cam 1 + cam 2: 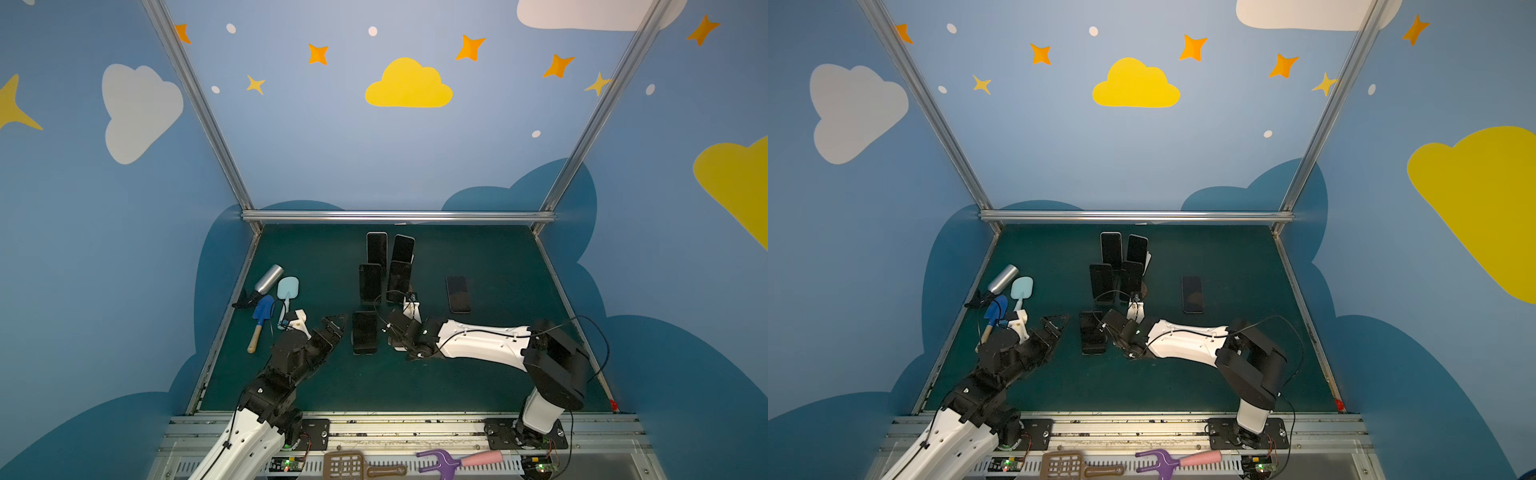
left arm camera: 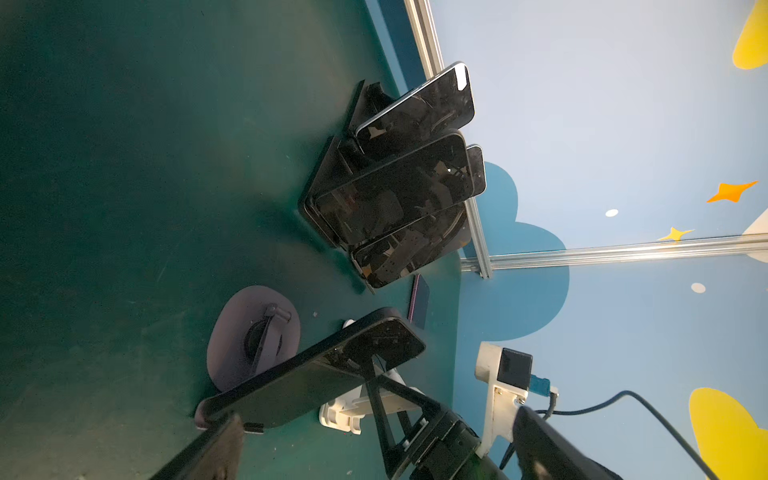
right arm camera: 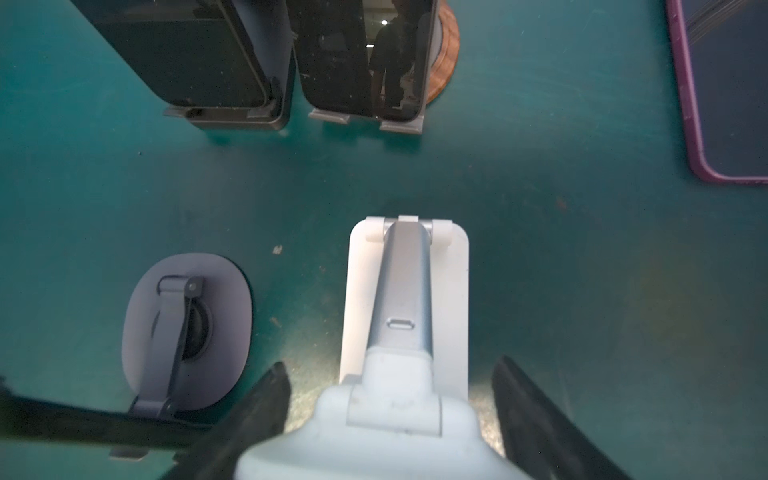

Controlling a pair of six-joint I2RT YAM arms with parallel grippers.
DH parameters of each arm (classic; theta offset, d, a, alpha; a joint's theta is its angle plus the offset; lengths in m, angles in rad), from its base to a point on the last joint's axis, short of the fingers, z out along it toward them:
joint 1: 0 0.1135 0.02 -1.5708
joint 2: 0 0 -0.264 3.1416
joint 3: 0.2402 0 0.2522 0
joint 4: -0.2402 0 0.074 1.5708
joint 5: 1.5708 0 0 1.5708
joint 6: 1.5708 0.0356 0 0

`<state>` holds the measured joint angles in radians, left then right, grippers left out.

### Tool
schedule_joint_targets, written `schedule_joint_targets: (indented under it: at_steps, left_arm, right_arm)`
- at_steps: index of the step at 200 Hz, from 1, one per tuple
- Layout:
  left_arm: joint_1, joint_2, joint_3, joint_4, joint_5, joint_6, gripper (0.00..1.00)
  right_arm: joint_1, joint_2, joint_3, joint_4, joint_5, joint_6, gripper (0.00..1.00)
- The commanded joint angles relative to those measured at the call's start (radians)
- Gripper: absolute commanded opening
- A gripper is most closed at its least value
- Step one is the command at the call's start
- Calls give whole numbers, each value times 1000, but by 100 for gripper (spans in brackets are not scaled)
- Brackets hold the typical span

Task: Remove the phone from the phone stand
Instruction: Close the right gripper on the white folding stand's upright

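Note:
A dark phone [image 1: 365,332] leans on a dark phone stand with a round base [image 3: 187,328] at the middle front. Behind it, several more phones [image 1: 376,266] stand on stands. A purple-cased phone [image 1: 458,294] lies flat to the right. My right gripper [image 3: 390,365] is low beside the front phone. Its fingers [image 3: 257,415] are spread on either side of the head of a white stand [image 3: 405,291], with gaps showing. No phone shows on that stand. My left gripper [image 2: 382,457] hovers open and empty left of the front phone [image 2: 311,374].
A silver bottle [image 1: 268,278], a blue trowel [image 1: 262,316] and a light blue spatula [image 1: 287,289] lie at the left edge of the green mat [image 1: 498,374]. A brown scoop [image 1: 345,463] and a purple fork tool [image 1: 440,459] rest on the front rail.

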<state>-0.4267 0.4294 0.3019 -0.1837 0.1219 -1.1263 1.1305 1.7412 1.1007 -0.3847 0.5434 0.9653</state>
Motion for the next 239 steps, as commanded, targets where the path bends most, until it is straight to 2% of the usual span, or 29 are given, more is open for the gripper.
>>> schedule_joint_targets:
  at_steps: [1,69,149,201,239]
  left_arm:
    - [-2,-3,-9,18,-10,-4,100]
    - [-3,-12,-17,28,-19,-4,100]
    - [-2,-3,-17,47,-15,-1,100]
    - [-1,-1,-15,51,-16,1,100]
    - [-2,1,-7,44,-13,13,100]
  right_arm:
    - [6,16,11,-7,45,18,71]
    - [4,-10,2,-40,87,-7,61]
    - [-38,-130,-45,-43,113,-172,59]
    - [-158,-220,-73,-7,54,-338,58]
    - [-314,-243,-41,43,-24,-526,58]
